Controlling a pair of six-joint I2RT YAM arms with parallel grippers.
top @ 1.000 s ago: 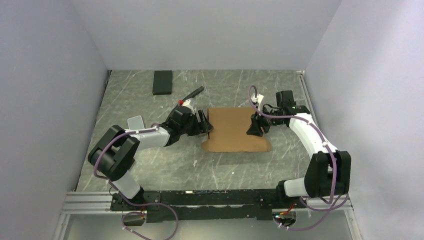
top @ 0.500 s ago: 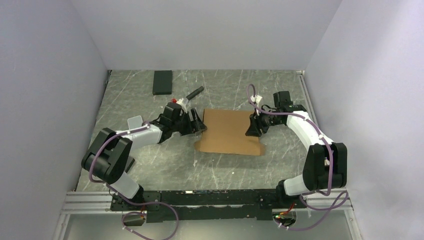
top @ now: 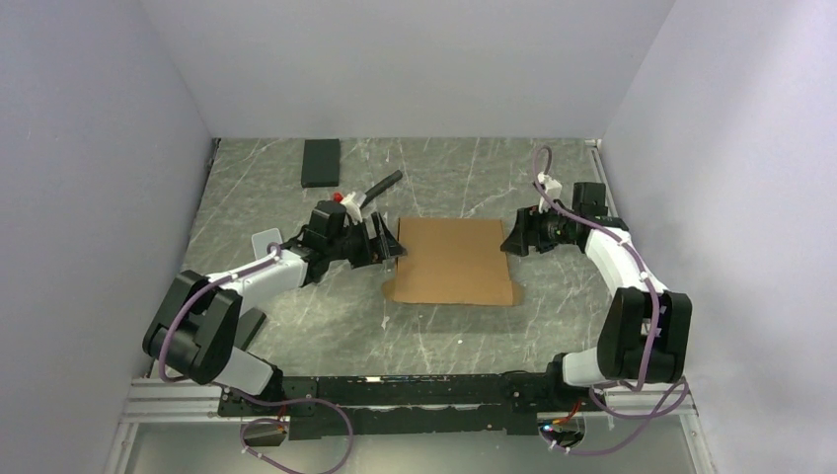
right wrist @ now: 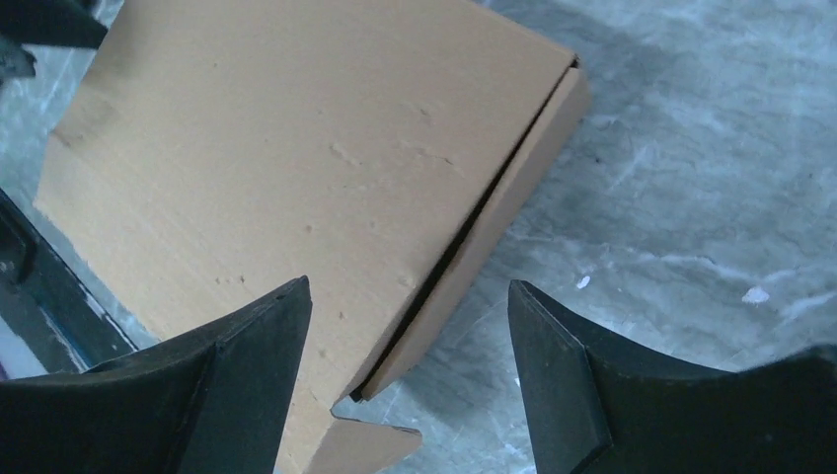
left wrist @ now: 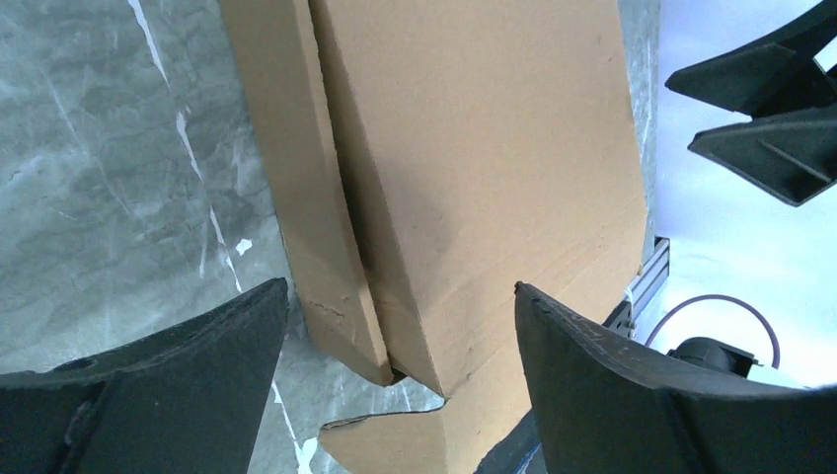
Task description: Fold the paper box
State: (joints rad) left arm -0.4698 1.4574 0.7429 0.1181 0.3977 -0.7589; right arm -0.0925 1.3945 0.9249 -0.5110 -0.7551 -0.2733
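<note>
My left gripper [top: 393, 244] gapes empty at the left edge of the box [top: 454, 262], which lies flat, lid down, between both grippers; my right gripper [top: 512, 240], likewise spread and empty, sits at its right edge. Folding looks nearly done; next I'd tuck the protruding near tabs

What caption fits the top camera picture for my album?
Left end effector and right end effector, both open, flank the paper box on the grey table.
</note>
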